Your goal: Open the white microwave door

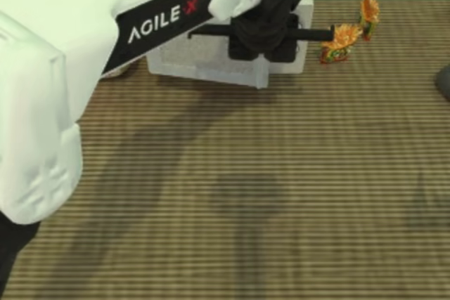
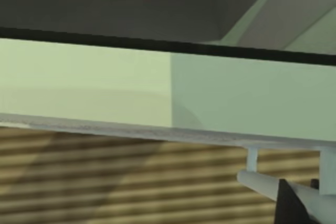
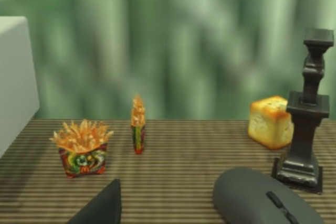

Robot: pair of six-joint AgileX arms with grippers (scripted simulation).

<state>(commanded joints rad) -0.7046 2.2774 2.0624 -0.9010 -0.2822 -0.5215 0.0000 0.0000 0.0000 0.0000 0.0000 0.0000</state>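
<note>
Your left gripper (image 1: 271, 36) sits at the front of the white microwave (image 1: 281, 67) near the table's far edge, its dark body masking most of the oven's face from above; the left wrist view catches one dark fingertip (image 2: 294, 205) against the slim pale handle (image 2: 273, 186) of the door (image 2: 157, 132), but you cannot tell from these pictures whether the fingers are clenched on the handle or released around it; the door's lower edge runs as a pale band above the striped table (image 1: 281, 194), with the handle standing off it on short posts; above that edge the wrist view shows pale green surfaces under a dark bar; from the top, the handle end of the oven's door juts toward you, just below the gripper; your left arm (image 1: 105, 40) sweeps in from the near left, covering that whole side; a carton of fries (image 1: 339, 43) stands just right of the oven, a second carton (image 1: 368, 13) beyond it; the wide middle and near half of the table lie bare, crossed only by shadow; your right arm is parked off the right side, with a dark grey mouse (image 3: 262, 200), a black candlestick (image 3: 307, 114) and a piece of bread (image 3: 270, 121) in front of its camera; you cannot tell how its fingers stand.
</note>
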